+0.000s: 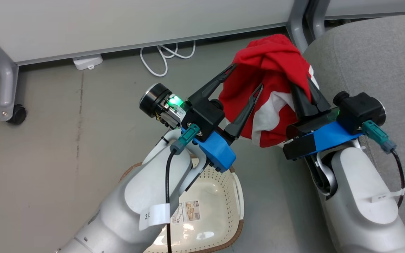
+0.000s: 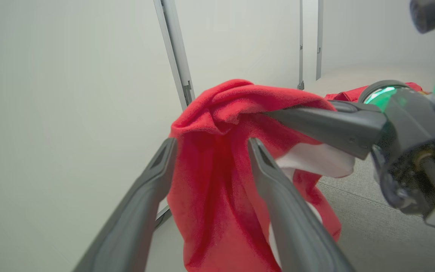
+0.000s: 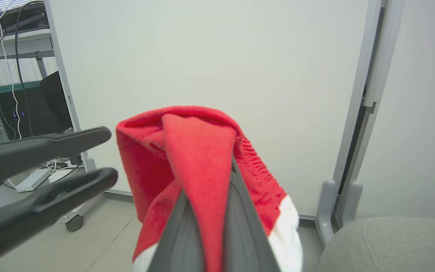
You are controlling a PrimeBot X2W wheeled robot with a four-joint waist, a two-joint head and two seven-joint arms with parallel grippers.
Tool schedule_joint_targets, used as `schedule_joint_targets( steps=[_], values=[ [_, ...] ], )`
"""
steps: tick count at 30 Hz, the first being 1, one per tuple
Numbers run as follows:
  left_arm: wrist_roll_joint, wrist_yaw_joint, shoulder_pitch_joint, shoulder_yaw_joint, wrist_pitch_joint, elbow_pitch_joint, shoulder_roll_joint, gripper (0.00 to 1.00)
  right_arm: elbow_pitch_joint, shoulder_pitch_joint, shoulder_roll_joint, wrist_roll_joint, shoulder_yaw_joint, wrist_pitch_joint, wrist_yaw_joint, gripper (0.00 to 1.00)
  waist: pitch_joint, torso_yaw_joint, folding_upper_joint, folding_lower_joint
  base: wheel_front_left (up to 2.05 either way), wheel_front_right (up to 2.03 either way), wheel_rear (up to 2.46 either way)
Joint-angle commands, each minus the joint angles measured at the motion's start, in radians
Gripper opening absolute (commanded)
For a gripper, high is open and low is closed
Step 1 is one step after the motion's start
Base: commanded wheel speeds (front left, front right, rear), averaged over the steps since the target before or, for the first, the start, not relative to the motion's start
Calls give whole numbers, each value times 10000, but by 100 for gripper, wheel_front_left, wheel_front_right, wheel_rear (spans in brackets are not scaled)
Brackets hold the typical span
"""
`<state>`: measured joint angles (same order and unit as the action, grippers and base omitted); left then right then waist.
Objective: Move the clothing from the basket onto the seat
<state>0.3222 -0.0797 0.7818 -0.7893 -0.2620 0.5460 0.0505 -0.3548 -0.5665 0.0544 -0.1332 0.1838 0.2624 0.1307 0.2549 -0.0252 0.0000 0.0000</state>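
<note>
The basket (image 1: 239,198) is seen lowest, under the left arm. The left gripper (image 1: 247,76) is spread wide just beside the clothing (image 1: 269,59), which is pinched by the right gripper (image 1: 302,89) and hung above the floor beside the seat (image 1: 371,56).

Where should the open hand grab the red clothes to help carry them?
Probably the bunched red fold on the left side of the clothing, coming from the left. The left gripper is open right beside it, and the right gripper pinches the right side, so the rest hangs loose.
</note>
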Motion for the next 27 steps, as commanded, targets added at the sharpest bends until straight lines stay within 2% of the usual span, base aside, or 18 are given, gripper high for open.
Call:
schedule_joint_targets(
  steps=[1,15,27],
  values=[
    [-70,-19,87,-56,-45,5,-1,100,86,58,-18,0,-148,38,1,0,102,-185,0,0,0,0,0],
    [-253,-150,88,-370,-43,131,3,100,893,667,196,65,-1943,38,1,0,490,-1563,0,0,0,0,0],
    [-242,-185,136,-823,-43,55,8,100,1451,1842,235,82,-3179,40,1,0,803,-2604,0,0,0,0,0]
  ],
)
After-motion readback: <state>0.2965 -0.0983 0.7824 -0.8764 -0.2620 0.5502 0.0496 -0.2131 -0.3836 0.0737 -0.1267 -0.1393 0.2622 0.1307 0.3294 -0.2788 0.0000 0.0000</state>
